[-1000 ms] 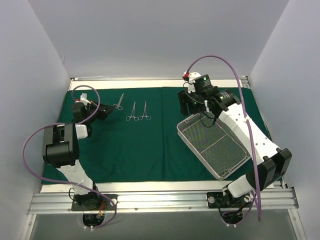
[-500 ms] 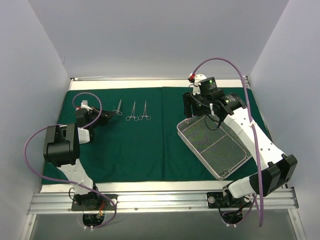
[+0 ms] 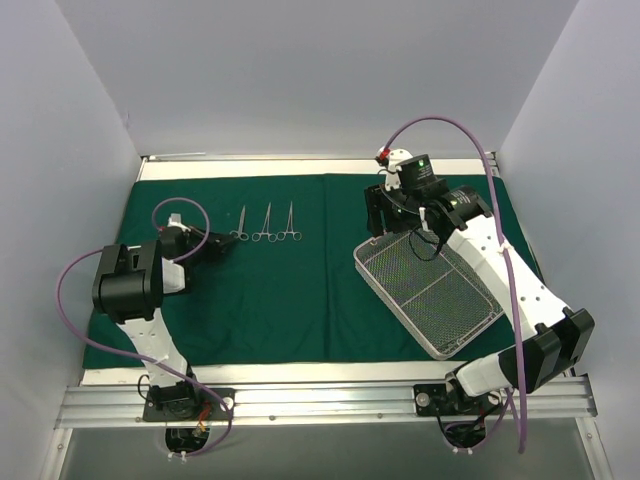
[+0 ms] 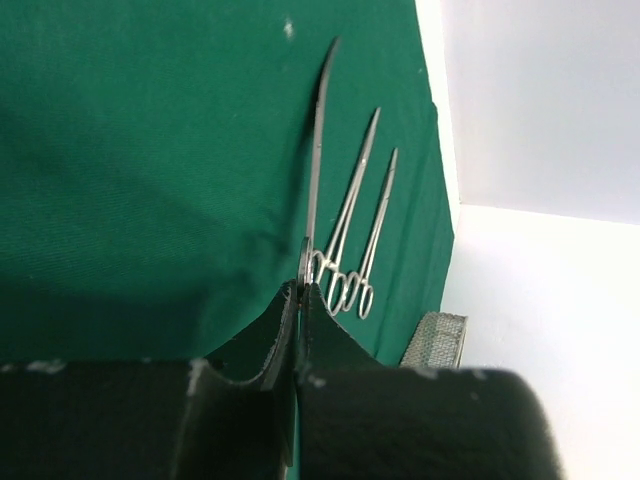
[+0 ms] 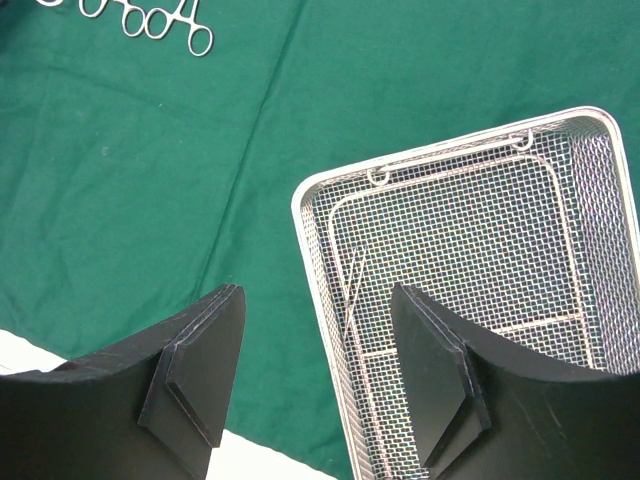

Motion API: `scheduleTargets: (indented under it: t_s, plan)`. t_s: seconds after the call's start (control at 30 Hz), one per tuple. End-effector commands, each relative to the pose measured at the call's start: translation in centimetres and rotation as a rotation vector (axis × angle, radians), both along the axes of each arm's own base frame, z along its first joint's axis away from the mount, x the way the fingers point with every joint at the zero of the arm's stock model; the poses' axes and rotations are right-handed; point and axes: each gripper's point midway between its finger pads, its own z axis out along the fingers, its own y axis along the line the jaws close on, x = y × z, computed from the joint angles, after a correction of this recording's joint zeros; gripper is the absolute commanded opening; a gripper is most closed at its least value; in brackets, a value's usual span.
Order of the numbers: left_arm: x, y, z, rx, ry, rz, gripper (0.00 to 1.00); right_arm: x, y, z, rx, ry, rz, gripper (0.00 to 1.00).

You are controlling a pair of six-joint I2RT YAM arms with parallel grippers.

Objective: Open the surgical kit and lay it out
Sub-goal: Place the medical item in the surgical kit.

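Note:
The dark green drape [image 3: 280, 300] lies spread flat on the table. Three silver scissor-handled instruments lie in a row at its far left. My left gripper [image 3: 228, 238] is shut on the handle of the leftmost instrument [image 3: 240, 220]. In the left wrist view the gripper [image 4: 301, 290] pinches a handle ring of this instrument [image 4: 317, 150], beside the other two instruments [image 4: 345, 215]. The wire-mesh tray [image 3: 395, 310] sits at the right. My right gripper [image 3: 385, 222] is open and empty above the tray's far left corner. A thin silver tool [image 5: 352, 290] lies in the tray [image 5: 440, 150], between my open right gripper [image 5: 318, 350] fingers.
White walls close in the left, far and right sides. A bare white table strip [image 3: 300, 167] runs beyond the drape's far edge. The tray's corner [image 4: 435, 340] shows at the edge of the left wrist view.
My left gripper drew the leftmost instrument nearer and turned it parallel to the other two. My right gripper shifted slightly right over the tray's far corner, then held still.

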Motion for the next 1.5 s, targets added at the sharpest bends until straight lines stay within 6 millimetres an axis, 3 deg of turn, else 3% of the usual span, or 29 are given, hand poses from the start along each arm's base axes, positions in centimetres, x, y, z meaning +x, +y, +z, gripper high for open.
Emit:
scheduleTargets:
  t_s: [0.0, 0.17, 0.3, 0.4, 0.6, 0.93, 1.23, 1.47]
  plan:
    - [0.7, -0.6, 0.3, 0.006, -0.044, -0.003, 0.02, -0.3, -0.1, 0.5, 0.02, -0.014, -0.003, 0.61]
    - [0.3, -0.7, -0.6, 0.01, -0.003, -0.001, 0.04, -0.3, -0.2, 0.4, 0.015, -0.012, -0.005, 0.61]
    - [-0.3, -0.7, -1.3, 0.009, 0.03, 0.005, 0.13, -0.2, -0.2, 0.4, 0.018, -0.012, -0.005, 0.61]
    - [-0.6, -0.3, -1.6, 0.011, 0.046, 0.023, 0.15, -0.2, -0.2, 0.1, 0.016, -0.006, -0.006, 0.61]
    - [-0.6, 0.2, -1.7, 0.02, 0.058, 0.035, 0.12, -0.1, 0.0, 0.0, 0.02, -0.002, -0.003, 0.61]
    - [0.1, 0.3, -1.8, 0.004, 0.065, 0.041, 0.27, 0.1, 0.2, -0.1, 0.026, -0.001, 0.003, 0.61]
    - [1.1, 0.1, -1.5, -0.011, 0.059, 0.032, 0.27, 0.1, 0.3, -0.4, 0.027, 0.006, 0.008, 0.61]
    - [0.4, -0.2, -2.1, -0.027, 0.086, 0.023, 0.32, 0.2, 0.5, -0.5, 0.031, 0.01, 0.009, 0.61]
